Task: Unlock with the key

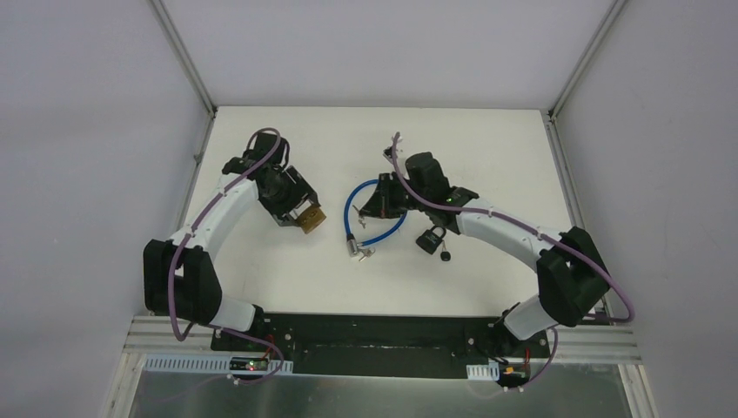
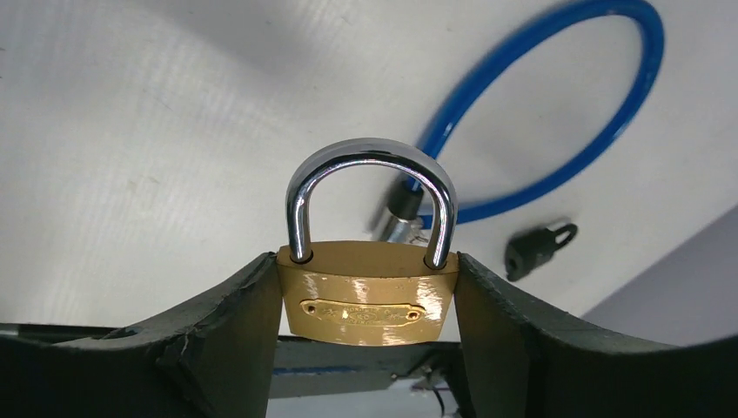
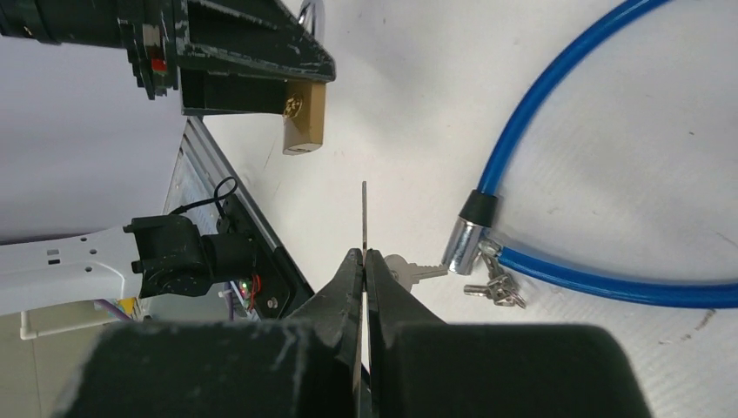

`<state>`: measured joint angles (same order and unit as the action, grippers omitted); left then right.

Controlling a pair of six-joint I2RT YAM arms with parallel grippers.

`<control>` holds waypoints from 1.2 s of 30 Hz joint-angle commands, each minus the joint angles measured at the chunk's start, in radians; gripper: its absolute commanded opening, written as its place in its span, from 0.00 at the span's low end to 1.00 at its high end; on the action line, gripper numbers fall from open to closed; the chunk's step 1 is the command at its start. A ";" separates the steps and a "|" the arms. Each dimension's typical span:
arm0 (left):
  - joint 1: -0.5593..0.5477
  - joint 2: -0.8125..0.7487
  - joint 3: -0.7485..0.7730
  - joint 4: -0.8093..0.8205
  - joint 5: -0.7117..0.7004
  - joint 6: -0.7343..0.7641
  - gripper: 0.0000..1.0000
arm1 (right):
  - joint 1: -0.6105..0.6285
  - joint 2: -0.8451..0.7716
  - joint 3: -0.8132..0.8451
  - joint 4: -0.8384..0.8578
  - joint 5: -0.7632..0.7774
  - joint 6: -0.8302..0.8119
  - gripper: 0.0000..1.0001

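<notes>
Here the left hand [image 1: 306,214] is clamped on the body of the padlock [image 2: 369,296], whose shackle [image 2: 365,155] is seated. It sits at 9 o'clock of the blue cable lock [image 3: 609,279] on the table [image 1: 487,139]. At 3 o'clock of the padlock, well apart, the right hand [image 3: 364,259] is pinched together on the key [image 3: 364,218].

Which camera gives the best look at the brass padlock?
The left wrist view: the brass padlock fills the centre, front face and closed shackle clear, held in the left gripper. Top external shows only a small gold block; right wrist sees it edge-on.
</notes>
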<state>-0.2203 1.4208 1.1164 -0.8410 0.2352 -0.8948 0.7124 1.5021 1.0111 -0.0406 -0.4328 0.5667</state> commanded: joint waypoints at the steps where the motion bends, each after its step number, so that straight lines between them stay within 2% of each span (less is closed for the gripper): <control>1: 0.016 0.020 0.097 -0.015 0.171 -0.115 0.25 | 0.059 0.035 0.119 -0.044 0.052 -0.029 0.00; 8: 0.028 0.073 0.095 0.034 0.326 -0.173 0.25 | 0.087 0.116 0.202 -0.108 0.038 -0.058 0.00; 15: 0.041 0.073 0.018 0.152 0.404 -0.346 0.26 | 0.114 0.150 0.228 -0.108 0.024 -0.076 0.00; 21: 0.060 0.057 -0.019 0.193 0.391 -0.420 0.25 | 0.124 0.152 0.227 -0.116 0.024 -0.086 0.00; 36: 0.067 0.046 -0.050 0.215 0.395 -0.428 0.24 | 0.127 0.203 0.290 -0.184 0.002 -0.113 0.00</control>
<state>-0.1619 1.5139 1.0744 -0.6544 0.5739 -1.2427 0.8371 1.6867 1.2366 -0.2260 -0.4194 0.4713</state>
